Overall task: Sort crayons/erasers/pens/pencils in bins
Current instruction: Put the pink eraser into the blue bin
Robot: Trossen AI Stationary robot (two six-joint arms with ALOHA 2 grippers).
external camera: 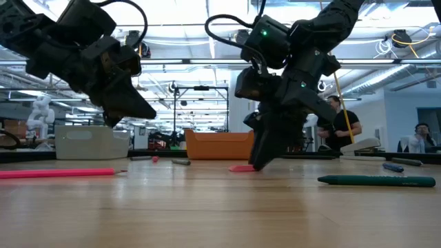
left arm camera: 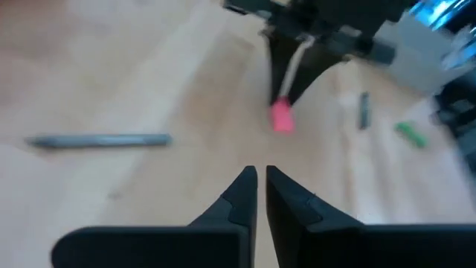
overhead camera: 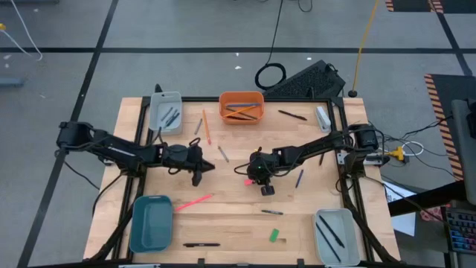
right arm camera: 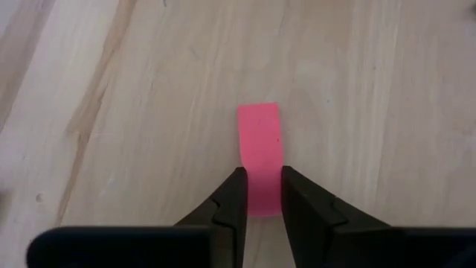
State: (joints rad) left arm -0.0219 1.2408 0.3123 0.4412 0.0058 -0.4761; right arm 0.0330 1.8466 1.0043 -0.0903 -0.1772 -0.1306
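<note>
The pink eraser [overhead camera: 248,181] [right arm camera: 259,134] lies flat on the wooden table near its middle. My right gripper [right arm camera: 260,195] [overhead camera: 253,179] is down at the table with its fingers closed on the eraser's near end. My left gripper [overhead camera: 198,176] [left arm camera: 260,179] hovers just left of it, shut with nothing between its fingers, and points toward the eraser [left arm camera: 281,117]. The green eraser [overhead camera: 274,235] lies near the front edge. An orange bin [overhead camera: 241,108], a teal bin [overhead camera: 151,223] and two pale grey bins [overhead camera: 165,112] [overhead camera: 335,234] stand at the table's corners and back. My right gripper pinches the pink eraser between its two fingers, by the two long sides at one end [right arm camera: 260,186]. The fingers [right arm camera: 232,195] slant down from the table's right and lie along the eraser. The eraser rests flat on the table [external camera: 241,167].
A pink pencil [overhead camera: 193,202] lies left of centre, an orange pencil [overhead camera: 206,126] and a grey crayon [overhead camera: 223,154] farther back. Dark pens lie at the front [overhead camera: 201,244] [overhead camera: 272,212] and back right [overhead camera: 292,115]. A blue stick [overhead camera: 299,178] lies right of the gripper.
</note>
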